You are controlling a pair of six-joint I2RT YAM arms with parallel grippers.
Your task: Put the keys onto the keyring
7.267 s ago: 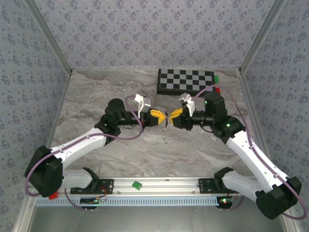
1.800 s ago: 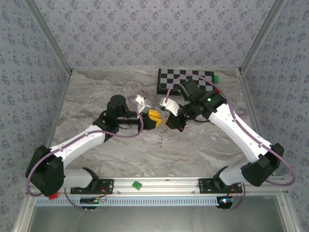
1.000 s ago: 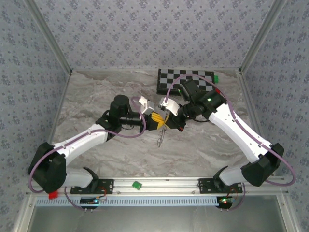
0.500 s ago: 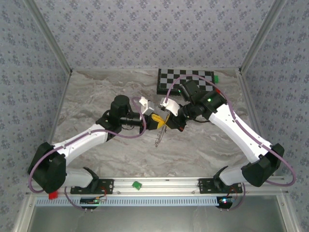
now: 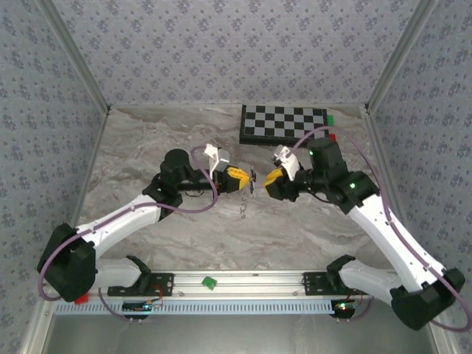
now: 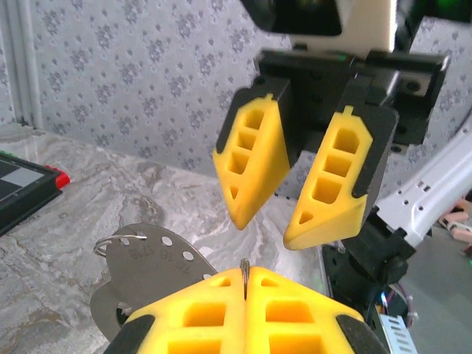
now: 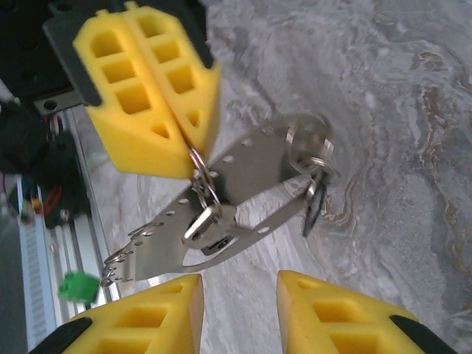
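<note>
Right wrist view puts the left pincer [image 7: 188, 147] at 11 o'clock, its yellow fingers pressed flat together and nipping the wire keyring [image 7: 200, 177] at their tips. From that ring two flat, perforated metal tags [image 7: 251, 173] fan out towards 3 and 7 o'clock, hanging clear above the marble table [image 7: 383, 110]. The keys [image 7: 313, 205] dangle with them: a small dark-headed one at 3 o'clock on a second little ring, and a tiny silver one near the middle, just under the keyring.

At 6 o'clock the right pincer [image 7: 240, 279] stands with its jaws moderately apart, nothing between them, its fingertips just short of the tags and not touching them.

Looking down from above, the two pincers face each other tip to tip at the middle of the table, the left at 9 o'clock and the right at 3 o'clock of the bunch. A checkerboard [image 5: 284, 123] lies at 1 o'clock, and a green block [image 5: 209, 281] sits on the near rail at 7 o'clock.
</note>
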